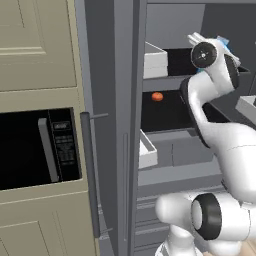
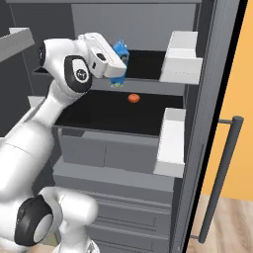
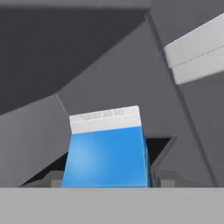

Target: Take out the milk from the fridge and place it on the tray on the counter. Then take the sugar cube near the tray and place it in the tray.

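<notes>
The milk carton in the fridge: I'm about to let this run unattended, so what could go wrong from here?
The milk sits tilted between the gripper's fingers; whether they actually clamp it can't be told, so it may slip or topple when pulled out. The white door bin juts close to the exit path and could be clipped. A dropped carton could hit the orange item on the shelf below.
</notes>
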Robot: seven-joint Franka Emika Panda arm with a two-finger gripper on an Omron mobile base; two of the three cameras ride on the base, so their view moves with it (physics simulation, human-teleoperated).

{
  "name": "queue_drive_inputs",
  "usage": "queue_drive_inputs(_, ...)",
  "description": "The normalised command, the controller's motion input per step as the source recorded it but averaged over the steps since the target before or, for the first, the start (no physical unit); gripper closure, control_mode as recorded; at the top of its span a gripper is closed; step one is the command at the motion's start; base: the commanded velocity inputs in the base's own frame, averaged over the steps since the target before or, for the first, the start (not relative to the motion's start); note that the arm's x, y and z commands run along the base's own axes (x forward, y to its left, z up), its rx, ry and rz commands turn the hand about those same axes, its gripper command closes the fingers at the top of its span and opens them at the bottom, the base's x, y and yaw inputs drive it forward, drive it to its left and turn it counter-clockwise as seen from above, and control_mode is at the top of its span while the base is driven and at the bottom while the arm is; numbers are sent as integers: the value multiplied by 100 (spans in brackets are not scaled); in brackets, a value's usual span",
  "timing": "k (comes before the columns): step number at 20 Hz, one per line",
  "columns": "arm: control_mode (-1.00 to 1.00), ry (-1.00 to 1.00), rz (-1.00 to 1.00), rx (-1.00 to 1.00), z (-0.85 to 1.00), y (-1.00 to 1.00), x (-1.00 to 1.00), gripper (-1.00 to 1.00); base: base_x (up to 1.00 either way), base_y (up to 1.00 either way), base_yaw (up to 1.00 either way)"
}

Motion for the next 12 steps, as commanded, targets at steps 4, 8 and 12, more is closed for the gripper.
queue_drive_inputs(4,-100,0,45,-9,-11,28,-100,100,0,0,0)
queue_drive_inputs(8,-100,3,48,-55,-22,42,-49,100,0,0,0)
queue_drive_inputs(12,-100,19,53,-30,-2,28,-5,100,0,0,0)
